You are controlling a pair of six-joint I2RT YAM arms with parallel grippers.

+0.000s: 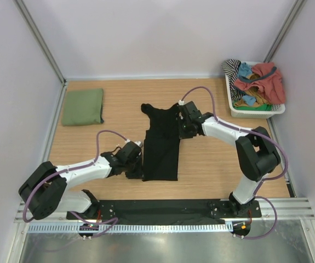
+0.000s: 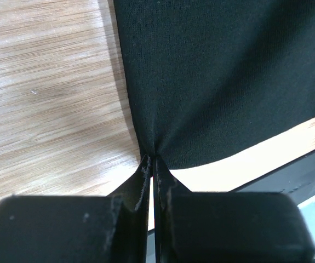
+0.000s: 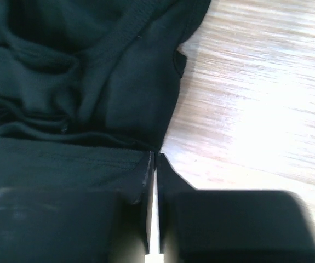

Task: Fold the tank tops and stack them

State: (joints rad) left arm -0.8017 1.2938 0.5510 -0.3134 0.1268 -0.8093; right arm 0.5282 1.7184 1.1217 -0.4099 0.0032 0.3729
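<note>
The black tank top (image 1: 161, 148) lies mid-table as a long narrow strip, its straps bunched at the far end. My left gripper (image 1: 137, 167) is shut on its near left edge; in the left wrist view the cloth (image 2: 223, 76) puckers into the closed tips of that gripper (image 2: 153, 159). My right gripper (image 1: 180, 127) is shut at the far right edge; in the right wrist view the cloth (image 3: 91, 82) meets its closed tips (image 3: 154, 154). The olive green tank top (image 1: 83, 107) rests folded at the far left, apart from both grippers.
A white basket (image 1: 245, 114) at the far right holds red, teal and striped garments (image 1: 258, 82). Bare wooden table (image 1: 223, 164) lies on both sides of the black top. White walls enclose the table on three sides.
</note>
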